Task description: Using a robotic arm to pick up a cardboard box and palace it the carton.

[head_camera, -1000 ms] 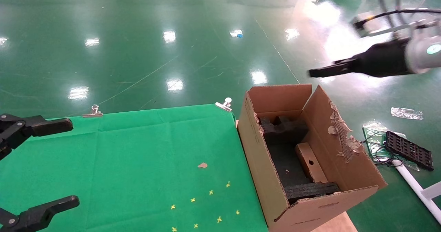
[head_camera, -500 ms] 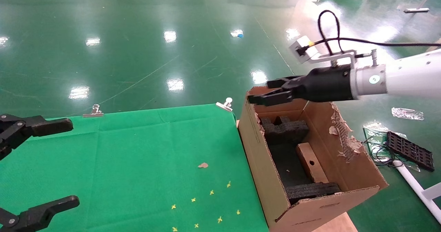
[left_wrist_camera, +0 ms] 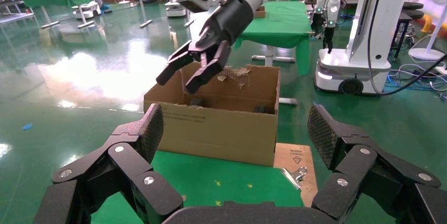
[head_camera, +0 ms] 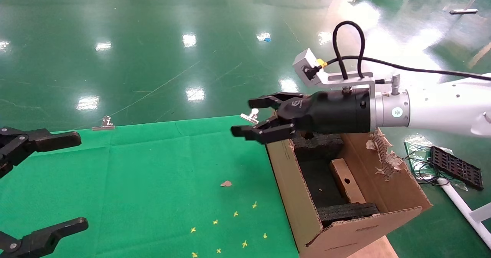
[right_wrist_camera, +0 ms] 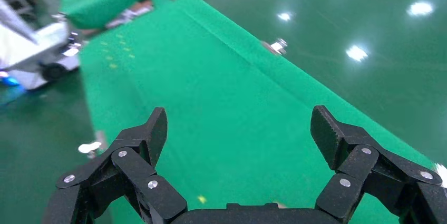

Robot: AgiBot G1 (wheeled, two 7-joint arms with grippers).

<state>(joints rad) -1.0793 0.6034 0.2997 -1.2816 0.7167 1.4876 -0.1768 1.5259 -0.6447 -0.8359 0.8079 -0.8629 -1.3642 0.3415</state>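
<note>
The slim brown cardboard box [head_camera: 345, 181] with a round hole lies inside the large carton [head_camera: 291, 185], between black foam pads. The carton stands at the right end of the green table and also shows in the left wrist view [left_wrist_camera: 216, 129]. My right gripper [head_camera: 243, 117], on the white arm with the black wrist, is open and empty. It hovers over the carton's far left corner, reaching over the green cloth [right_wrist_camera: 211, 76]. It also shows in the left wrist view [left_wrist_camera: 176, 79]. My left gripper [head_camera: 78, 180] is open and empty, parked at the table's left edge.
Binder clips [head_camera: 251, 116] [head_camera: 102, 124] hold the cloth at the far edge. A cardboard scrap [head_camera: 225, 183] and yellow cross marks [head_camera: 234, 227] lie on the cloth. A black grid tray [head_camera: 454, 166] and cables lie on the floor right of the carton.
My right arm has swung from the right leftward across the carton to its far left corner, and its fingers have spread apart. The left gripper and box have not moved.
</note>
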